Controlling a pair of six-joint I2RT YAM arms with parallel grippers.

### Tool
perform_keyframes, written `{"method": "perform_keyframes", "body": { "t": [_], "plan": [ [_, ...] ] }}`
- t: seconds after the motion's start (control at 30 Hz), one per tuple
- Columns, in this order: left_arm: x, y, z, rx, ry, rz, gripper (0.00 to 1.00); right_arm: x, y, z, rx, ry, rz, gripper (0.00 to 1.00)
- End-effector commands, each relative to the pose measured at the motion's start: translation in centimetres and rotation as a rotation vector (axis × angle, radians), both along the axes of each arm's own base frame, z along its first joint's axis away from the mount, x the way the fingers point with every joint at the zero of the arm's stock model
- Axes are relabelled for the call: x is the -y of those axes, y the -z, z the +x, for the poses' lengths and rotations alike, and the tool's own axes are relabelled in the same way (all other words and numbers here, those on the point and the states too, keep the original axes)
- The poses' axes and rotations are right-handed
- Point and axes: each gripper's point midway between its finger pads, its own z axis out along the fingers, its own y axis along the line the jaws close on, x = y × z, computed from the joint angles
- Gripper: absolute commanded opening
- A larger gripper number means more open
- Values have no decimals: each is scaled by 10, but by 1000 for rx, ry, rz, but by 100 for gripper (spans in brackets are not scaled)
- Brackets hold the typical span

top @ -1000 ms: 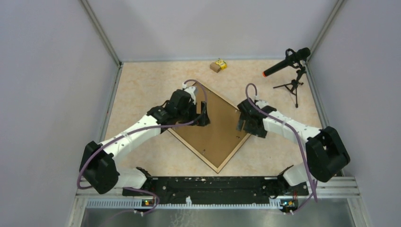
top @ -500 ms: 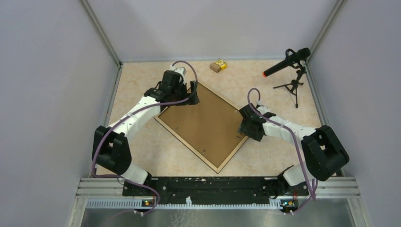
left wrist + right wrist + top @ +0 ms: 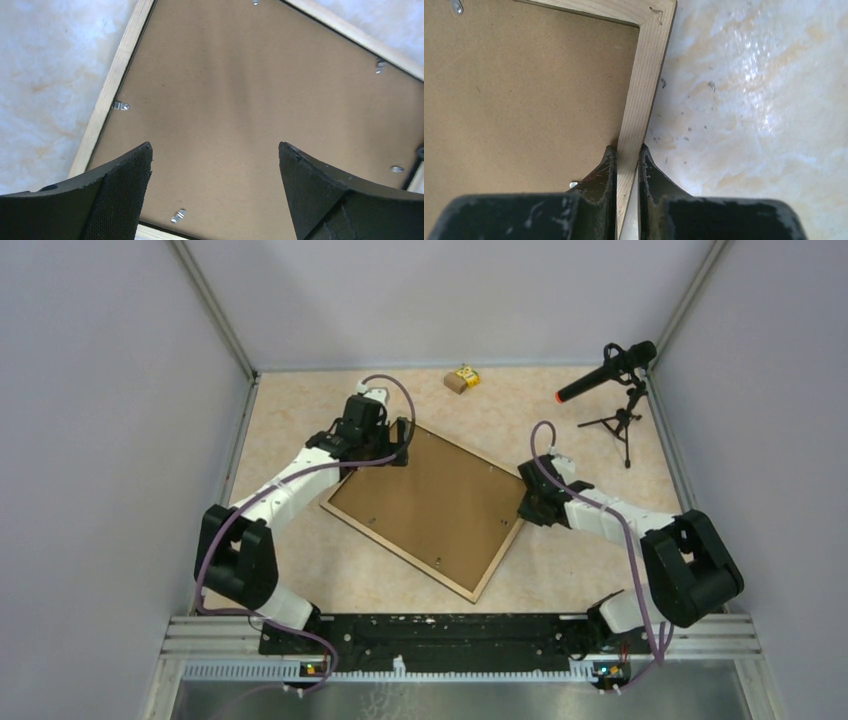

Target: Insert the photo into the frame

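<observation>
The frame [image 3: 397, 553] lies back side up on the table, its light-wood rim [image 3: 644, 80] around a brown backing board [image 3: 430, 500]. My right gripper [image 3: 626, 148] is shut on the rim at the frame's right edge [image 3: 527, 508], one finger on the board side and one on the table side. My left gripper [image 3: 215, 146] hangs open over the frame's far-left corner [image 3: 395, 445], above the board [image 3: 250, 90], holding nothing. The photo is hidden.
Small metal clips [image 3: 120, 106] sit along the inside of the rim. A small yellow-brown box [image 3: 461, 378] lies at the back of the table. A microphone on a tripod [image 3: 610, 372] stands at the back right. Walls close in both sides.
My right gripper has shut on the frame's right rim. The frame has turned on the table. My left arm has swung away to the frame's far-left corner, still open.
</observation>
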Motion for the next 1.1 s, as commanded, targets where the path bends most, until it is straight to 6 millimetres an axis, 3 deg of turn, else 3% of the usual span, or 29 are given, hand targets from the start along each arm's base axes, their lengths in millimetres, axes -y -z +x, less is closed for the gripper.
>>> {"method": "perform_keyframes", "body": {
  "t": [0.0,0.13,0.33,0.53,0.63,0.73,0.77,0.87,1.07],
  "plan": [
    [-15,-8,4,57,-60,3,98,28,20,-10,-73,-197,-216,0],
    [-37,3,-4,3,-145,-29,98,11,19,-3,-51,-302,-112,0],
    [-101,31,-24,-90,-396,-116,98,17,11,8,-62,-419,-184,0],
    [-102,77,-35,-222,-386,-107,98,31,3,26,-118,-449,-300,0],
    [-97,99,-41,-316,-363,-127,95,35,-4,34,-138,-400,-327,45],
    [-90,109,-46,-370,-336,-187,92,47,-17,36,-148,-302,-373,77],
    [-89,110,-46,-377,-334,-197,91,49,-22,34,-153,-277,-374,84],
    [-90,111,-47,-390,-341,-209,88,41,-33,28,-153,-240,-304,91],
    [-88,120,-52,-427,-354,-246,88,9,-30,8,-138,-287,-112,87]
  ]
}}
